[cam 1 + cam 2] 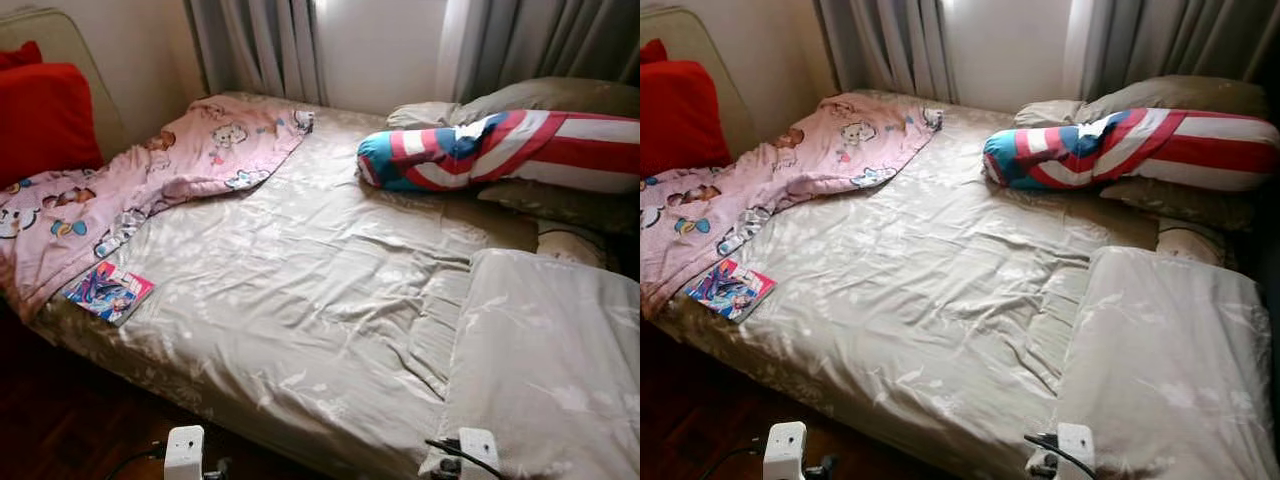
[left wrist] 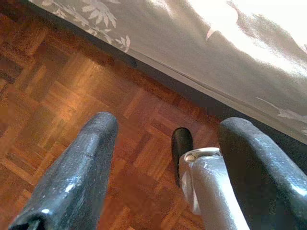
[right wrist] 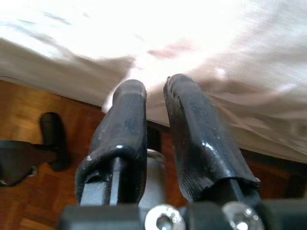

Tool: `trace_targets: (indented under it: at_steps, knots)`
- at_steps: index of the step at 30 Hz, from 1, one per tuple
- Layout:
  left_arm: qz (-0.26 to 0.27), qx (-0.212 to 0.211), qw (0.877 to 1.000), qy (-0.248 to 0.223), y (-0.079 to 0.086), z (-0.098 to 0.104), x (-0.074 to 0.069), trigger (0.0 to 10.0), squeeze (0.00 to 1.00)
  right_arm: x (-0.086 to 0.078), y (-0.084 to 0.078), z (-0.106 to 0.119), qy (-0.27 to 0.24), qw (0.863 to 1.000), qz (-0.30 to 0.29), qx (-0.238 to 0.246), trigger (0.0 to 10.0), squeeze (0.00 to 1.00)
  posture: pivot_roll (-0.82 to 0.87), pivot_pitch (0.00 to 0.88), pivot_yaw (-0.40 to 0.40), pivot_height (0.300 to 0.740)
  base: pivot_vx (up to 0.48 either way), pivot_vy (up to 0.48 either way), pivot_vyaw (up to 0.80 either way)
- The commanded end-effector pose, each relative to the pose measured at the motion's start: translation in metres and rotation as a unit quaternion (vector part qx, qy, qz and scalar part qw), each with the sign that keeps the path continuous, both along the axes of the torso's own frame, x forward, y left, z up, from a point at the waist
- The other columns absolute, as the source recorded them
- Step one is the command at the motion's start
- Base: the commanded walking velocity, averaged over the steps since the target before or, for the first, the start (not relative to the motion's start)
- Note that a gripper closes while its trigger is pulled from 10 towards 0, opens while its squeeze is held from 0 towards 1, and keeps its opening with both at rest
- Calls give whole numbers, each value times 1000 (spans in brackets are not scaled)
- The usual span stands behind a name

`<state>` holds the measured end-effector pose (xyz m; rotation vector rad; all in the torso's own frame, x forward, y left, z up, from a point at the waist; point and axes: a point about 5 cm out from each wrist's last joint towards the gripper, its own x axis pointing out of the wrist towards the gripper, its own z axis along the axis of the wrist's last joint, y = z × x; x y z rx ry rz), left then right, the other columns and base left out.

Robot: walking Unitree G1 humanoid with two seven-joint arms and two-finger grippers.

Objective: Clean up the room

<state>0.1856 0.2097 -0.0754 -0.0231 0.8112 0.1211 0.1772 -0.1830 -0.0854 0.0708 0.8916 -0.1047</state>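
Left eye view: rumpled satiny bed (image 1: 300,300), glossy book (image 1: 108,292).

A wide bed (image 1: 300,290) with a shiny beige sheet fills the middle of the room. Behind it hang grey curtains (image 1: 260,45), with a bright strip of wall between them. At the left side stands a beige headboard (image 1: 60,50), and a red cushion (image 1: 40,120) leans against it. At the far right corner lie grey-green pillows (image 1: 540,100), one above and one below a long bolster. The floor (image 2: 72,86) beside the bed is brown wooden parquet, dark in the shade.
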Motion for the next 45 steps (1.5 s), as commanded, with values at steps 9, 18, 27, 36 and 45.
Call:
trace_targets:
  at_steps: [9,18,27,36,45]
  knots:
    - [0,-1,1000,1,0,-1,-2,10000,0,-8,-8,-3,18,1000,-23,-2,10000,0,-72,84,35,740,0,-26,0]
    - [1,-2,1000,1,-1,-1,-2,10000,0,-14,-12,-6,31,999,-33,-1,10000,0,-68,86,35,740,0,100,0]
    - [1,-3,1000,1,-1,-1,-2,10000,0,-17,-12,-7,38,999,-37,0,10000,0,-66,88,36,740,0,139,0]
    - [1,-4,1000,1,-1,-1,-2,10000,0,-18,-10,-8,42,998,-46,5,10000,0,-63,89,36,740,0,427,0]
    - [0,-3,1000,2,0,-1,-2,10000,0,-16,-9,-7,37,998,-46,6,10000,0,-62,91,37,740,0,480,0]
